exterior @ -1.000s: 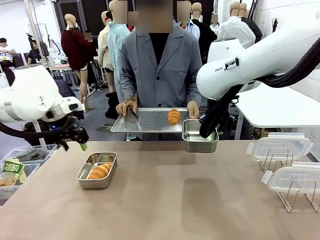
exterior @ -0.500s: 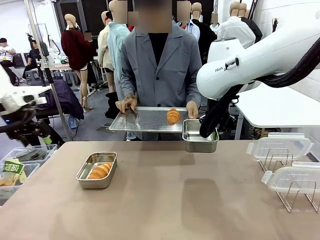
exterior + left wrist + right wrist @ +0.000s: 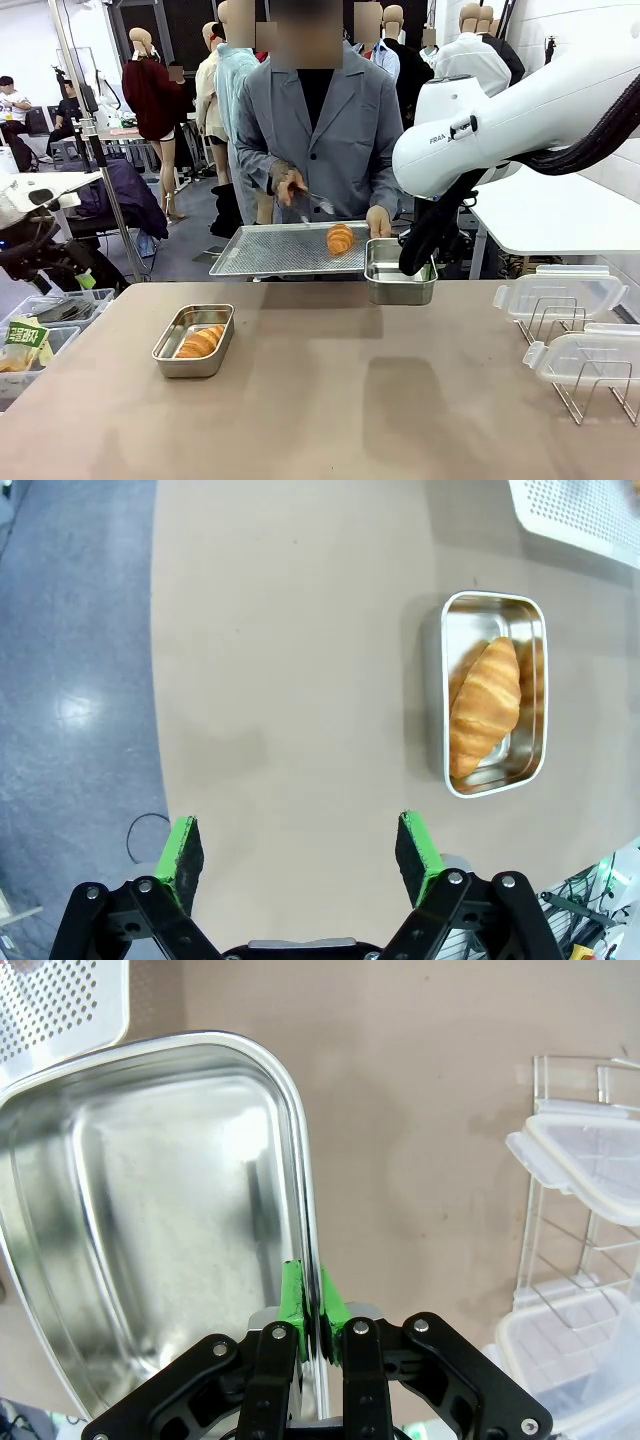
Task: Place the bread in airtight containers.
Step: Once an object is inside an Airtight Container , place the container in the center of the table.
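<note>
One bread roll (image 3: 200,342) lies in a steel container (image 3: 172,358) on the table's left; the left wrist view looks down on that roll (image 3: 485,708) in its container (image 3: 533,620). My left gripper (image 3: 298,848) hangs open and empty, high over the table's edge, well away from it. A second roll (image 3: 340,239) sits on a perforated tray (image 3: 270,252) that the person holds with one hand; the other hand holds tongs (image 3: 315,200) above it. My right gripper (image 3: 312,1305) is shut on the rim of an empty container (image 3: 150,1190), holding that container (image 3: 398,285) beside the tray, off the table.
Two clear lids (image 3: 560,295) (image 3: 590,358) rest on a wire rack (image 3: 580,395) at the table's right edge. A bin with packets (image 3: 40,340) stands beyond the left edge. My left arm (image 3: 35,195) is drawn back at far left.
My left arm pulled back from over the table to the far left. The person took one hand off the tray and raised the tongs; the tray shifted slightly left.
</note>
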